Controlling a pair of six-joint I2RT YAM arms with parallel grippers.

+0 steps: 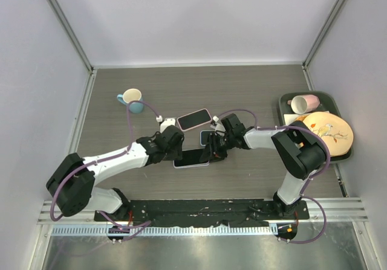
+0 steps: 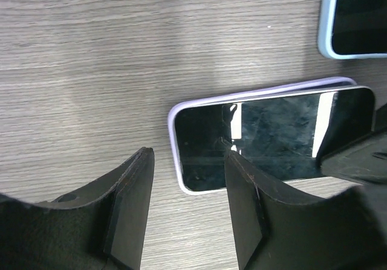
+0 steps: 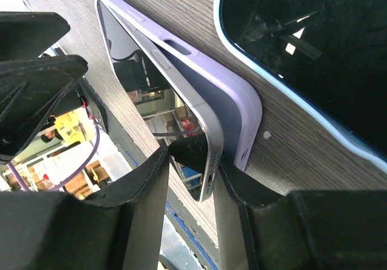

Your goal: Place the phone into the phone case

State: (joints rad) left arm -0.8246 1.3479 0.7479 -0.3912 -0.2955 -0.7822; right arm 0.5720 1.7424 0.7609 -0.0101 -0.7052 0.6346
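The glossy black-screened phone with a silver frame (image 1: 192, 157) lies just to 6 o'clock of the middle of the grey wood-grain counter (image 1: 260, 89). Its 9 o'clock end sits down in the soft lilac phone case (image 3: 233, 101), and its 3 o'clock end is tilted up out of it. The right tool (image 3: 192, 161) is clamped on that raised end, while the left tool (image 2: 188, 155) stands with its fingers apart at the 9 o'clock end, gripping nothing, one finger (image 2: 245, 197) overlapping the screen.
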